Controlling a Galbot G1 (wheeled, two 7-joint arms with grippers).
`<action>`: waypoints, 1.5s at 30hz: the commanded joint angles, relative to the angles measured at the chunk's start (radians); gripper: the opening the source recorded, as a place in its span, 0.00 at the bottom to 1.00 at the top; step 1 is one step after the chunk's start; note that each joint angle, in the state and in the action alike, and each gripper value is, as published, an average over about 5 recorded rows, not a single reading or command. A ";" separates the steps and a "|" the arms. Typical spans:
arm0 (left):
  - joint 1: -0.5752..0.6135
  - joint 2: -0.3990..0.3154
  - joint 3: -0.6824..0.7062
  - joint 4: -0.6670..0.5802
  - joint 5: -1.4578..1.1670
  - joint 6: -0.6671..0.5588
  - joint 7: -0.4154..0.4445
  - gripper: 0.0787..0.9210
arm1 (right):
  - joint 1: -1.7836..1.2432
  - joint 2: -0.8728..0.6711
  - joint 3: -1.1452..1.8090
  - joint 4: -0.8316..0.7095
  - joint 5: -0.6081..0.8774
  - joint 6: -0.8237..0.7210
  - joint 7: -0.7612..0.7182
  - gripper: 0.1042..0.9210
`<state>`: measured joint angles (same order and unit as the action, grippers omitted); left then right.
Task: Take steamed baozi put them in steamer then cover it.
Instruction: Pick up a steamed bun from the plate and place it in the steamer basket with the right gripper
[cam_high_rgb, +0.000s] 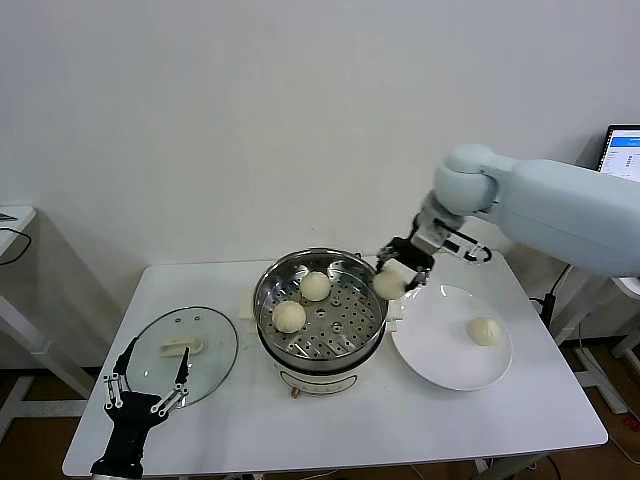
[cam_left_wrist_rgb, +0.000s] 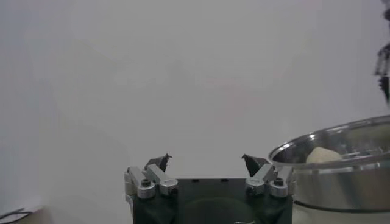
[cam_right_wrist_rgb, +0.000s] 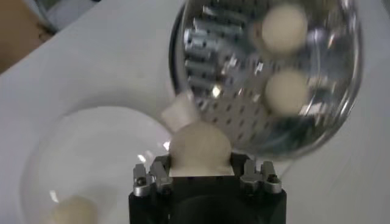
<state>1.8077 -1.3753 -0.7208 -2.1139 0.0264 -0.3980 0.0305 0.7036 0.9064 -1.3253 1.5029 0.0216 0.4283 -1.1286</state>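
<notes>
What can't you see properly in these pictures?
- Pot base: head view, mostly hidden under the steamer.
- Right gripper: right wrist view, its tips are covered by the held baozi.
- Glass lid: head view, partly hidden by the left gripper.
- Screen: head view, cut off by the edge.

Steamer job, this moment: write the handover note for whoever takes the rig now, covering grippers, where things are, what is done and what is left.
Right gripper: shut on a baozi, held over the steamer's right rim, beside the plate.
Left gripper: open, empty, waiting at the table's front left, by the cover.
Cover: flat on the table, left of the steamer, handle up.
Done: two baozi already lie on the steamer's perforated floor.
Left: drop the held baozi in, fetch the last baozi from the plate, then set the cover on the steamer.
</notes>
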 joint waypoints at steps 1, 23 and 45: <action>0.002 0.000 -0.009 -0.007 -0.001 -0.003 0.000 0.88 | 0.024 0.159 -0.014 0.107 -0.163 0.164 0.013 0.68; 0.005 -0.004 -0.019 -0.001 -0.004 -0.014 0.000 0.88 | -0.165 0.291 0.010 -0.013 -0.401 0.325 0.034 0.68; 0.002 -0.005 -0.022 0.012 -0.004 -0.021 0.000 0.88 | -0.194 0.285 0.008 -0.012 -0.381 0.356 0.028 0.74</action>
<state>1.8099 -1.3805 -0.7426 -2.1039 0.0223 -0.4176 0.0300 0.5220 1.1835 -1.3200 1.4959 -0.3467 0.7717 -1.1035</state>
